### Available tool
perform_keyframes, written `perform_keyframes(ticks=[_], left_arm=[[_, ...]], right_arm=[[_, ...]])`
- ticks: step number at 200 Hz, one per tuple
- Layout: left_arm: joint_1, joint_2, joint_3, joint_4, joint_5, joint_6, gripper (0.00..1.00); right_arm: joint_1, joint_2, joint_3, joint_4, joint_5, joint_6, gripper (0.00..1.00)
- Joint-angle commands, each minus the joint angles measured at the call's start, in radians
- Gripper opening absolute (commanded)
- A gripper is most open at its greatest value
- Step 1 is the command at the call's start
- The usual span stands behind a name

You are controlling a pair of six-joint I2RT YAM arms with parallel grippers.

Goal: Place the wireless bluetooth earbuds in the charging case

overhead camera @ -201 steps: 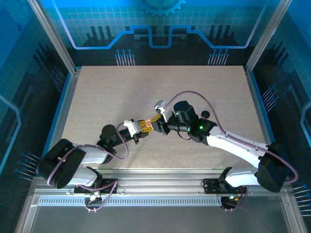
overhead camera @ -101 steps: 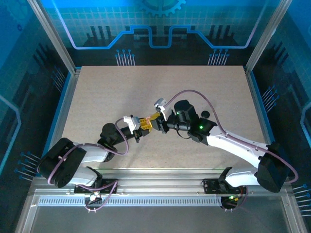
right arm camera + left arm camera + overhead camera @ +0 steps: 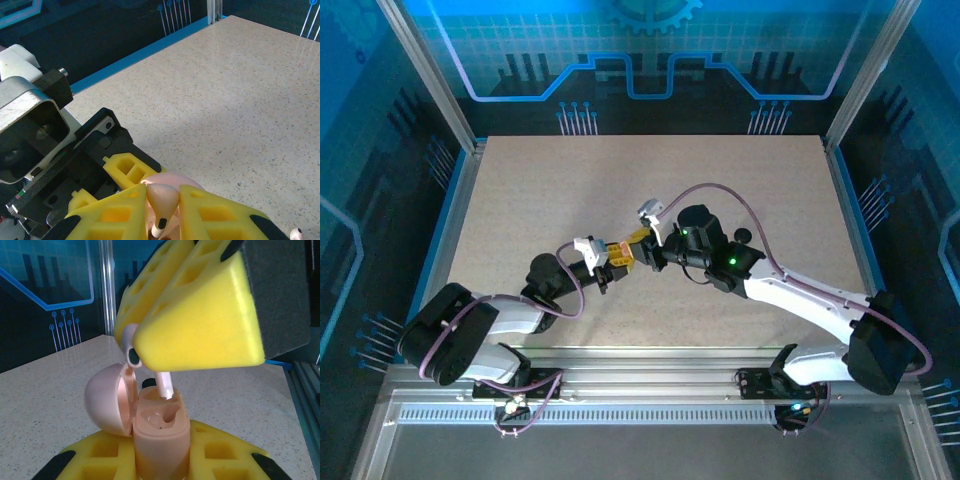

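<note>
Left gripper [image 3: 617,256]: shifts a touch toward 12 o'clock, its white wrist block swinging up with it.
Right gripper [image 3: 638,240]: nudges the same way, toward 12 o'clock.
Gap between the two: about the same, the yellow fingers nearly overlapping from above.
Charging case [image 3: 161,440]: shows less pink from above than a second ago.

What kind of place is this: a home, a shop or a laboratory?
Probably a robot laboratory cell, not a home: a speckled table fenced by metal posts, blue wall panels printed with circuit patterns, and a left arm and right arm bolted to a rail.
</note>
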Motion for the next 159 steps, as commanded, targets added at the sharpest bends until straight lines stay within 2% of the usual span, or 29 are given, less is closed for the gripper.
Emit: perform_keyframes(ticks=[1, 159], left_arm=[[-0.007, 0.007, 0.027, 0.051, 0.019, -0.023, 0.13], [-0.004, 0.003, 0.049, 0.076, -0.015, -0.076, 0.14]], right_arm=[[0.016, 0.014, 0.024, 0.026, 0.011, -0.012, 0.21], [0.015, -0.017, -0.016, -0.023, 0.001, -0.023, 0.21]])
